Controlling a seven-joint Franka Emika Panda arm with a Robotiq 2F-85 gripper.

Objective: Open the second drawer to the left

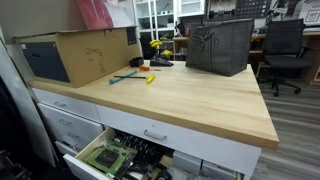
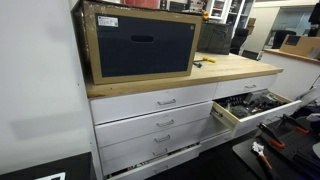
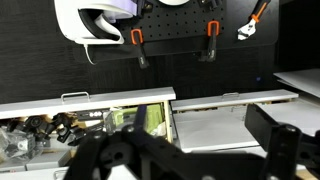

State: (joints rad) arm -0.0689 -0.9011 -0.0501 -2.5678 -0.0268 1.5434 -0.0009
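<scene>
Gripper (image 3: 200,160): dark and blurred at the bottom of the wrist view; I read the jaws as spread with nothing between them, off every handle
Second drawer (image 2: 228,115): second from the top in the left column of the white cabinet (image 2: 150,125) under the wooden top (image 2: 235,66), in an exterior view
Drawer state: still shut
Step in hand: I judge the pull has not started; I'm hovering above the open drawers
Next move: I drop to its front edge, close on the handle and pull straight along the runners
Drawer facing: front panel faces away from the cabinet, open top faces up
Long axis: runs from the cabinet face outward into the room, level with the floor
</scene>
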